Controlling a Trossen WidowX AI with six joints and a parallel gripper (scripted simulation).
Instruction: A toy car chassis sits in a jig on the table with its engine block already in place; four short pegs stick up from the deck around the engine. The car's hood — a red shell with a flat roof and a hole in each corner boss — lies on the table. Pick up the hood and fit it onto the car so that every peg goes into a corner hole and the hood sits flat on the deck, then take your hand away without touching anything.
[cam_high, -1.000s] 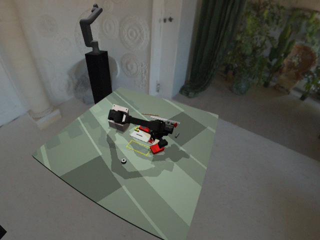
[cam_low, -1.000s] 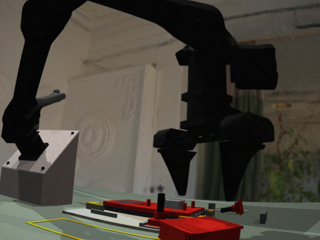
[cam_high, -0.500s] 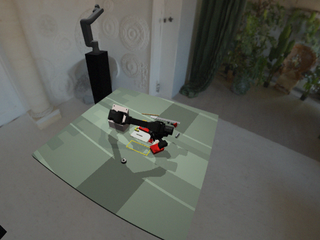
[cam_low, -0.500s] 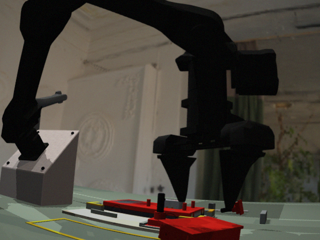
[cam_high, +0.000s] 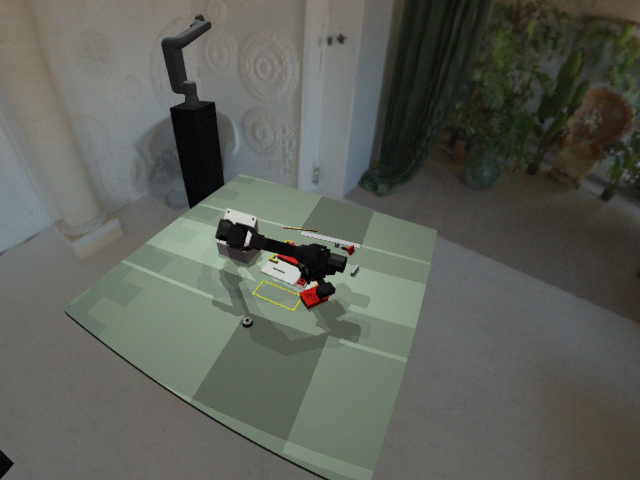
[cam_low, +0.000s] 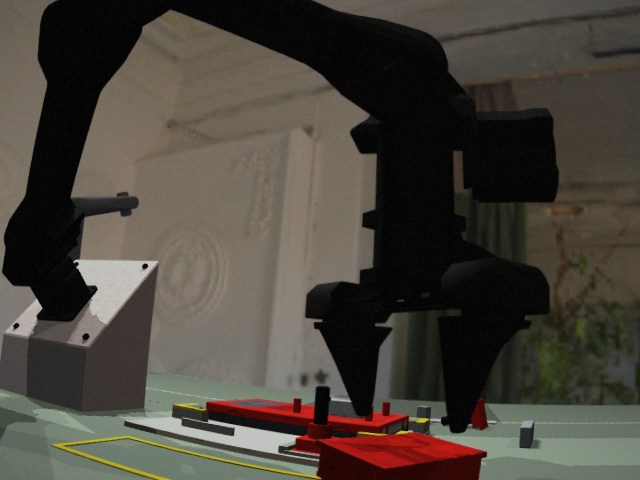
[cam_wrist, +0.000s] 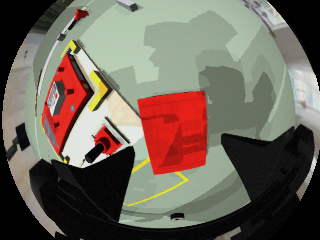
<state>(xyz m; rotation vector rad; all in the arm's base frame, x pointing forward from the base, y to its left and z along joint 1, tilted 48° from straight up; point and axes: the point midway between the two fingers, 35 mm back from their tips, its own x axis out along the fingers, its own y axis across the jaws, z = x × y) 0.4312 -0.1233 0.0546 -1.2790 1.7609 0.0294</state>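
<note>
The red hood (cam_high: 310, 297) (cam_low: 400, 457) (cam_wrist: 175, 130) lies flat on the table, just right of the jig. My gripper (cam_high: 324, 292) (cam_low: 408, 421) (cam_wrist: 179, 146) is open wide and empty. It hangs low over the hood, with one finger on each side of it in the wrist view. The red chassis (cam_low: 279, 412) (cam_wrist: 62, 100) sits in the white jig (cam_low: 206, 435) (cam_wrist: 123, 119), and short red pegs (cam_low: 296, 404) stick up from its deck. In the top view my arm hides most of the chassis.
A yellow outlined rectangle (cam_high: 276, 304) (cam_low: 93, 444) (cam_wrist: 160, 194) is marked in front of the jig. A small black ring (cam_high: 247, 321) (cam_wrist: 176, 216) lies nearer the front. A grey block (cam_high: 354, 269) (cam_low: 526, 432) (cam_wrist: 127, 4), a red cone (cam_high: 350, 249) (cam_low: 479, 414) and a white bar (cam_high: 325, 237) lie behind.
</note>
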